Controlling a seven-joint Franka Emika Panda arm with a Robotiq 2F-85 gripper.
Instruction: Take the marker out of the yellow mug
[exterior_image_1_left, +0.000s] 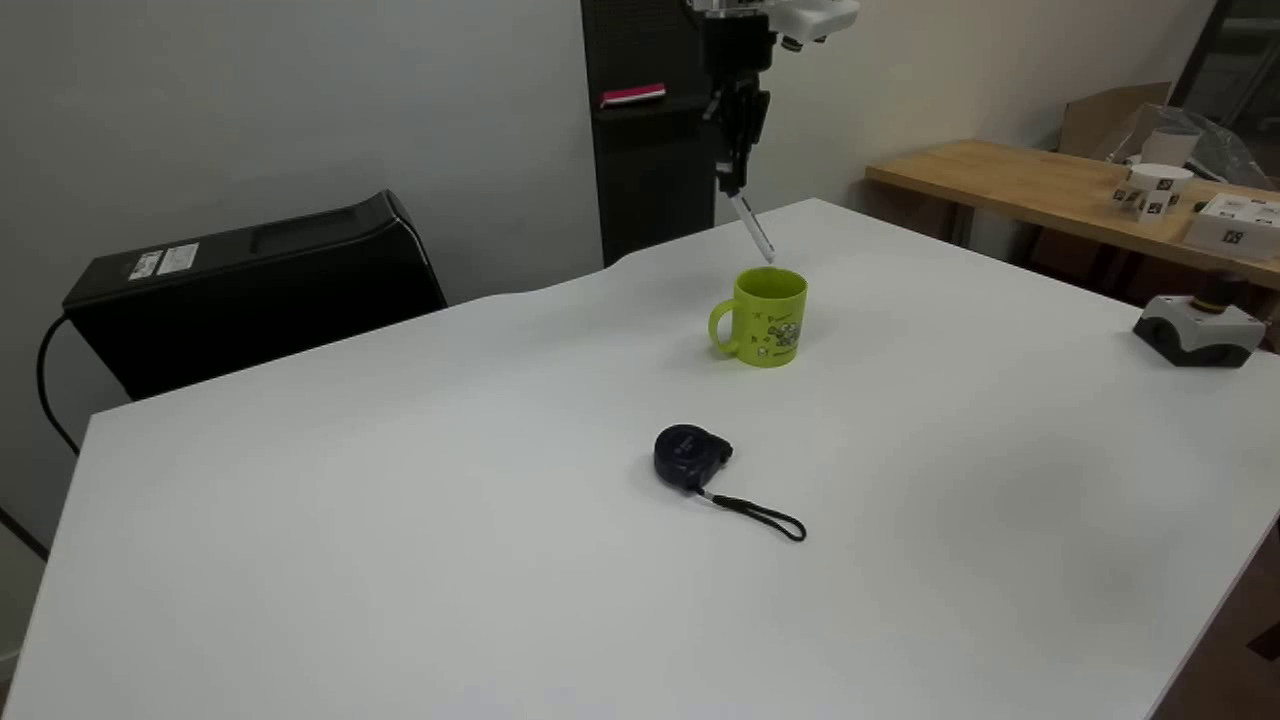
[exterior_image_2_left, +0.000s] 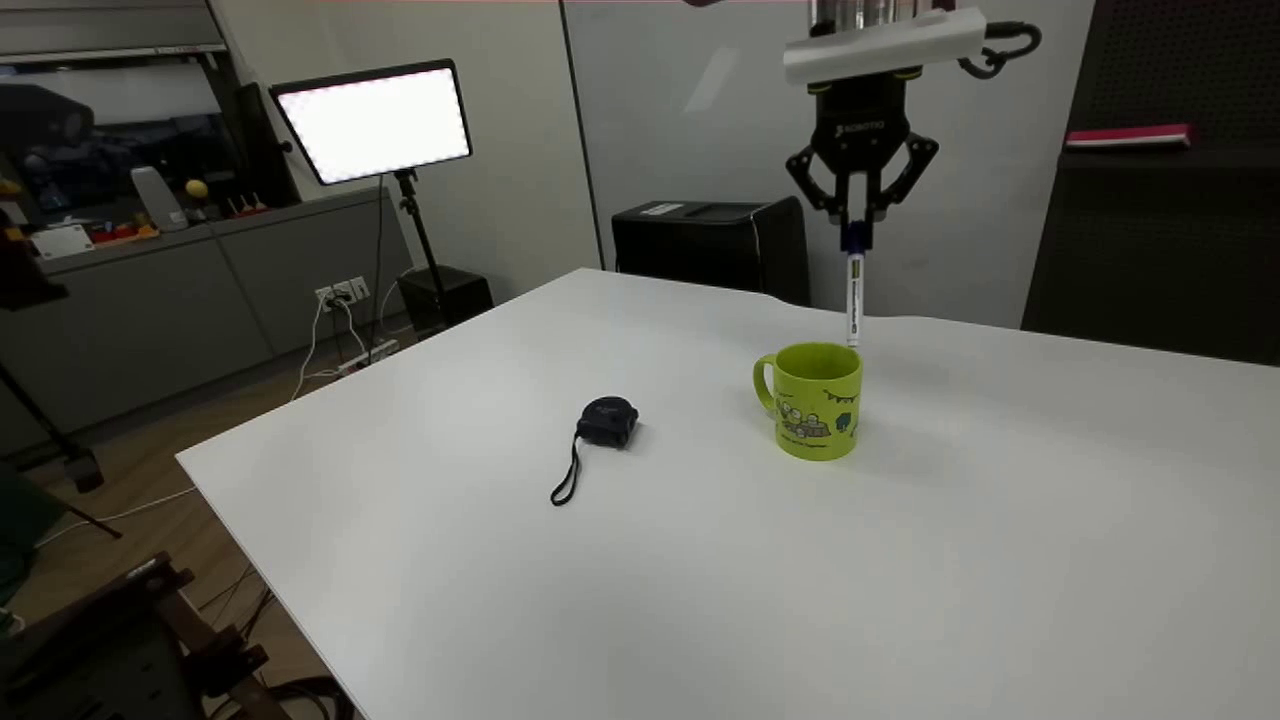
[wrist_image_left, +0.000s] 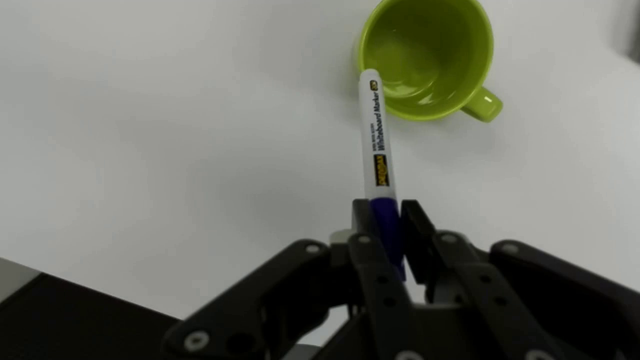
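Near the mug (exterior_image_1_left: 770, 335), the hand (exterior_image_2_left: 857, 232) is gripping the marker (wrist_image_left: 377, 135)

Out of the mug, the marker is hanging at a tilt, the fingers (wrist_image_left: 416, 220) pinching its blue end. Its white end is pointing down close to the rim; whether the two are touching, I cannot tell. On the white surface (exterior_image_1_left: 400, 560), the mug is standing upright, and a tape measure (exterior_image_1_left: 688, 457) with a cord (exterior_image_1_left: 755, 512) is lying apart from it.

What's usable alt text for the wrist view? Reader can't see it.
Gripper at the bottom of the frame holds a whiteboard marker by its dark blue end, the white barrel pointing up-frame. In the image, the marker's tip overlaps the rim of a yellow-green mug, seen from above on a white table, handle toward lower right.
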